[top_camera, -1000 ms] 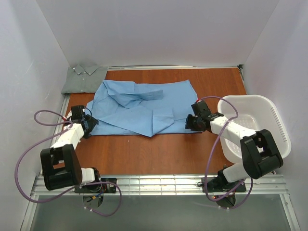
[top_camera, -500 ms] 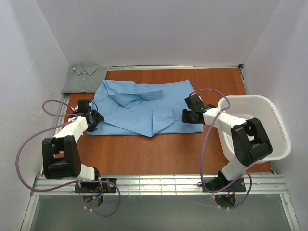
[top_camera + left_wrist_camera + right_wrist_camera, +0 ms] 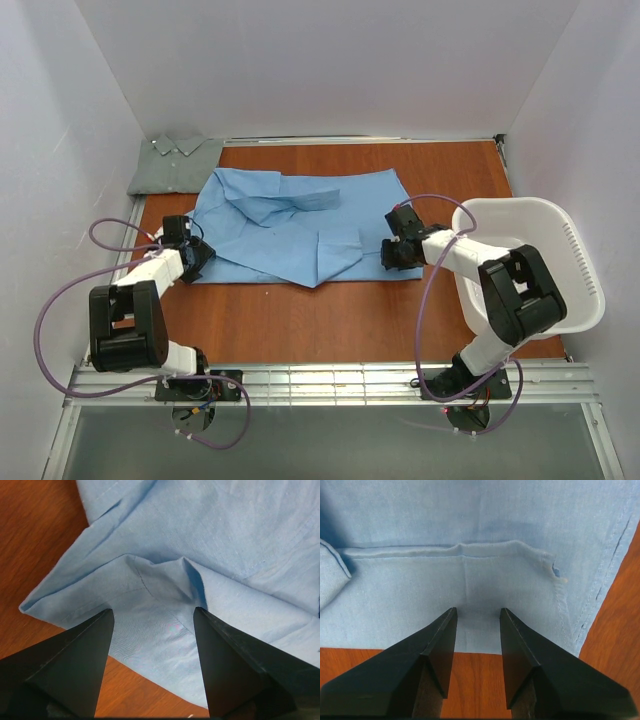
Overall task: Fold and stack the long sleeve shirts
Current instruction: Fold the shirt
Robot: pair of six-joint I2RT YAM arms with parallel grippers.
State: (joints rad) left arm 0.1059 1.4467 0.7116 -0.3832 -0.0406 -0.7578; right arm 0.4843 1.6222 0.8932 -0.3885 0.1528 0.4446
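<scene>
The light blue long sleeve shirt (image 3: 300, 225) lies spread on the wooden table (image 3: 330, 320), a sleeve folded across its front. The grey-green shirt (image 3: 176, 165) sits folded at the back left corner. My left gripper (image 3: 197, 256) is at the blue shirt's near left corner. In the left wrist view it (image 3: 152, 612) is open, its fingers straddling a raised fold of blue cloth (image 3: 225, 540). My right gripper (image 3: 392, 253) is at the shirt's near right hem. In the right wrist view it (image 3: 478, 610) is open, its tips resting on the blue cloth (image 3: 470, 530) just past the hem.
A white plastic laundry basket (image 3: 575, 262) stands at the right, close beside the right arm. White walls enclose the table on three sides. Bare wood (image 3: 475, 680) runs between the shirt's near hem and the metal rail (image 3: 330, 380) at the front.
Both grippers have closed in on the blue shirt's near corners. The left jaws narrowed a little. The right gripper turned a little and lowered toward the near hem.
</scene>
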